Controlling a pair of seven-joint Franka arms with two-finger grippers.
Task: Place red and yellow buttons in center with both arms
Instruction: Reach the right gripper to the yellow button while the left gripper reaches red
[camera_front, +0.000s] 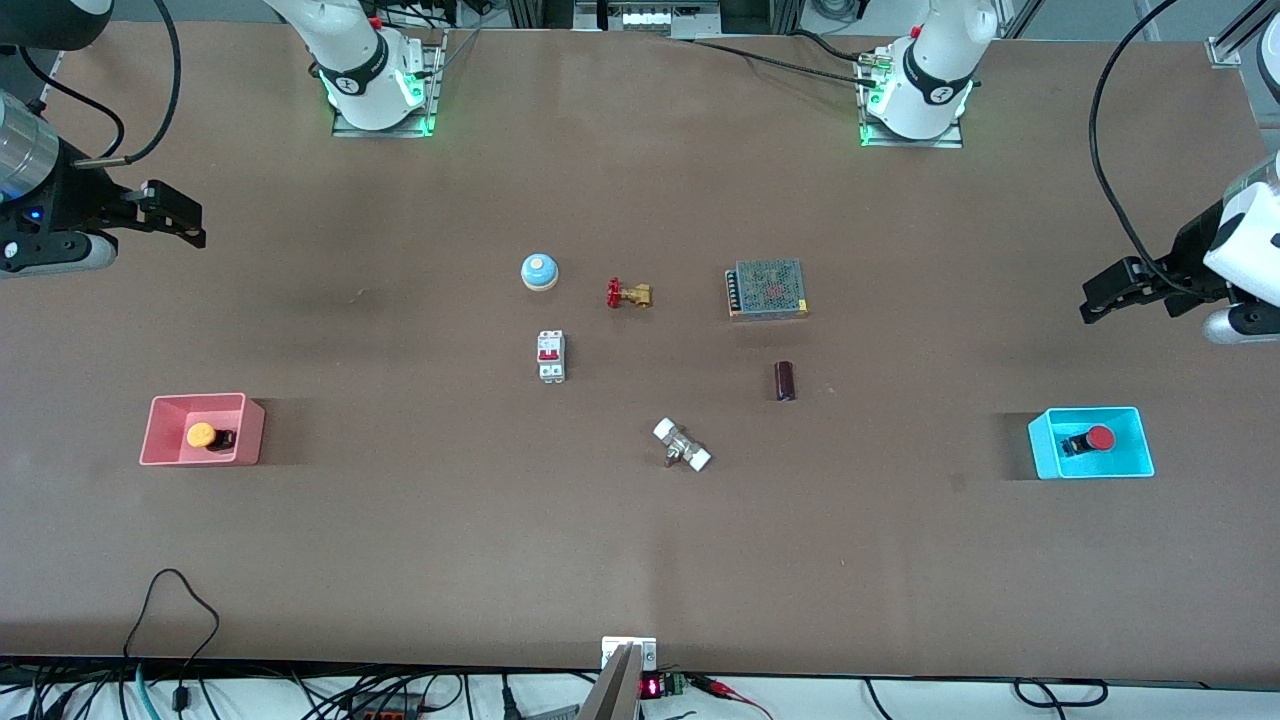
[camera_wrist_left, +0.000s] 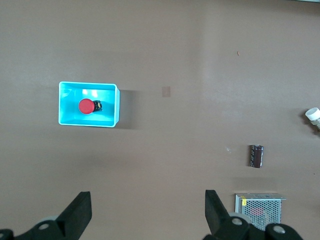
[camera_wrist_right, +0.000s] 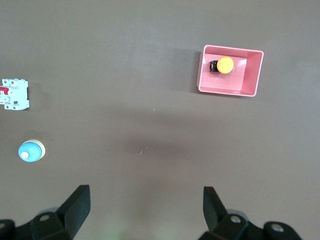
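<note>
The yellow button (camera_front: 203, 436) lies in a pink bin (camera_front: 160, 445) at the right arm's end of the table; the right wrist view shows this yellow button (camera_wrist_right: 225, 65) too. The red button (camera_front: 1098, 438) lies in a cyan bin (camera_front: 1045, 445) at the left arm's end, and the left wrist view shows the red button (camera_wrist_left: 86, 106) as well. My right gripper (camera_front: 192, 226) (camera_wrist_right: 146, 202) hangs open and empty over bare table near the pink bin. My left gripper (camera_front: 1092, 300) (camera_wrist_left: 148, 205) hangs open and empty over bare table near the cyan bin. The center (camera_front: 660, 370) is brown tabletop.
Around the middle lie a blue-and-white bell (camera_front: 539, 271), a brass valve with a red handle (camera_front: 629, 294), a white circuit breaker (camera_front: 551, 355), a mesh power supply (camera_front: 767, 289), a dark cylinder (camera_front: 785, 381) and a white-capped fitting (camera_front: 682, 445).
</note>
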